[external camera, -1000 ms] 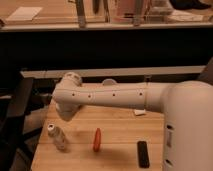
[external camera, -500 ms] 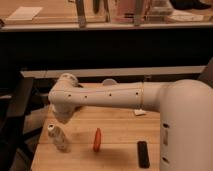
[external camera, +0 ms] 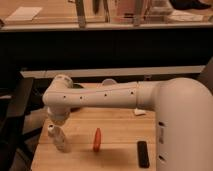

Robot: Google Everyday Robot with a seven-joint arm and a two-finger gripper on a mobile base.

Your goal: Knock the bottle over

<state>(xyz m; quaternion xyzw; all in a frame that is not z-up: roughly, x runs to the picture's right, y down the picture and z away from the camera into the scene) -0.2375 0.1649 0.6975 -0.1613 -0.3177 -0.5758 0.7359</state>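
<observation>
The arm [external camera: 100, 97] reaches left over the table [external camera: 120, 125], its gripper [external camera: 59, 119] just above the bottle [external camera: 60, 141] near the front-left corner; gripper state cannot be told. Bottle judged light, stiff plastic: push high, near the cap. Table edge close on the left; open room toward the carrot [external camera: 96, 140].

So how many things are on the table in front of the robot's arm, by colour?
Pale: 1, the bottle
Orange: 1, the carrot
Black: 1, a flat black bar
White: 1, a small scrap
Total: 4
The gripper hangs just above the bottle.
</observation>
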